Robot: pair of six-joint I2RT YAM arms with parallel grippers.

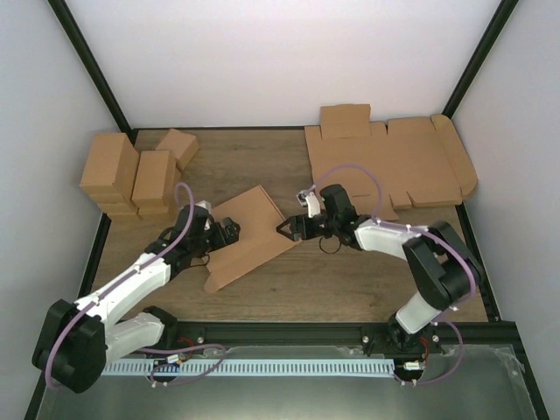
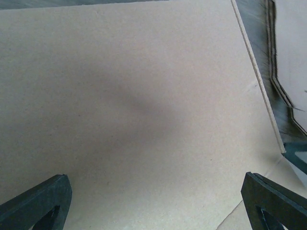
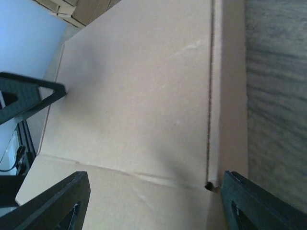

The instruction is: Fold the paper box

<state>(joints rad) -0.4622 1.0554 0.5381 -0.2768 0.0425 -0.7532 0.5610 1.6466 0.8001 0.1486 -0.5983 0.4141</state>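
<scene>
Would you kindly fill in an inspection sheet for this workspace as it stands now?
Surface: wood-grain table, no damage seen.
Job's things: paper box, partly folded, one panel raised, mid-table between the arms.
Clutter: flat cardboard sheet at the back right; stacked small cartons at the back left.
Grippers: left gripper at the box's left side, jaws open; right gripper at its right edge, jaws open.
Cables: purple cables looped along both arms.
Surroundings: white walls, black frame posts.
</scene>
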